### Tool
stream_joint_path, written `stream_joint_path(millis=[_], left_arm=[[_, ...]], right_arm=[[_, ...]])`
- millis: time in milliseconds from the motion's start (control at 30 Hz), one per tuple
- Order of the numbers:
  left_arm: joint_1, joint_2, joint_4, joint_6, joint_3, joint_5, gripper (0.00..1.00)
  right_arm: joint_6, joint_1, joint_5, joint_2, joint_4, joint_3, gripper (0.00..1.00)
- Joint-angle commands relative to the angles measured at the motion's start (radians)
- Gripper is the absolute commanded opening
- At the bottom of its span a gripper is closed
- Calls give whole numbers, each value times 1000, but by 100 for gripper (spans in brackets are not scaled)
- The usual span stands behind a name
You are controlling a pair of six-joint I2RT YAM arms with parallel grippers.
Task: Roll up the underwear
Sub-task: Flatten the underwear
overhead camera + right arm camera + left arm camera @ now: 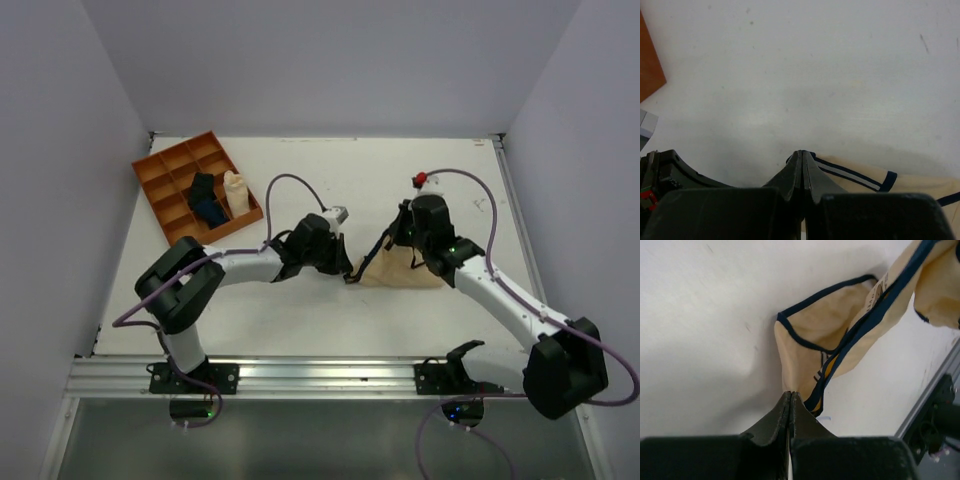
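- Table (300,320): white surface carrying everything, with both arm bases bolted along its near edge.
- Left arm (240,265) and right arm (500,295): both reach inward toward the middle of the table, their wrists near each other.
- Tray (150,185): orange, divided into compartments, set at the far left corner of the table, well apart from the arms' tips.
- Underwear (400,272): beige cloth with a dark edge band, lying in the middle of the table between the two wrists. One part rests flat, and a banded strip is pulled up off the surface.
- Left pincer (790,397): jaws pressed together on a beige corner of the underwear, low at the table.
- Right pincer (802,152): jaws pressed together on the dark edge band, above the flat cloth.
- Dark blue roll (207,200) and cream roll (235,193): standing in neighbouring compartments of the tray.
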Motion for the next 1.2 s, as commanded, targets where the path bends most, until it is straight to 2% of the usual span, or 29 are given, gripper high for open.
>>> stream_joint_path(millis=[0, 167, 200, 267, 367, 467, 533, 600, 767, 833, 900, 1000, 1033, 1100, 1133, 1167], left_arm=[[110, -46, -63, 64, 143, -42, 0], [226, 3, -232, 110, 378, -59, 0], [254, -5, -267, 112, 392, -73, 0], [273, -26, -304, 124, 407, -140, 0], [288, -75, -313, 130, 355, -191, 0], [290, -89, -240, 107, 217, -150, 0], [288, -73, -155, 92, 101, -128, 0], [286, -60, -82, 70, 29, -91, 0], [263, -83, -51, 79, -155, -161, 0], [248, -126, -46, 80, -202, -178, 0], [221, -176, -46, 66, -255, -220, 0], [181, -210, -91, 61, -260, -290, 1], [179, -217, -101, 61, -252, -298, 15], [179, -230, -130, 67, -222, -304, 23], [179, -238, -140, 70, -210, -304, 32], [178, -255, -149, 76, -194, -306, 36]], right_arm=[[-103, -1, 15, 139, 93, 247, 0], [-230, -1, 35, 352, 12, 520, 0], [-241, -1, 41, 363, -24, 582, 0], [-258, 1, 58, 353, -49, 595, 0], [-226, 0, 77, 275, -13, 491, 0], [-116, -1, 52, 201, 79, 205, 0], [-65, -1, 14, 184, 200, 78, 0], [-9, 1, 12, 184, 247, -57, 0], [94, -1, 109, 158, 135, -166, 0], [117, -1, 126, 95, 86, -195, 12], [153, 0, 130, 31, 55, -228, 36], [200, -1, 141, -93, -11, -222, 47], [205, -1, 158, -121, -28, -215, 49], [228, -1, 202, -167, -93, -183, 53], [238, 1, 221, -172, -120, -168, 53], [264, 0, 238, -163, -143, -147, 53]])
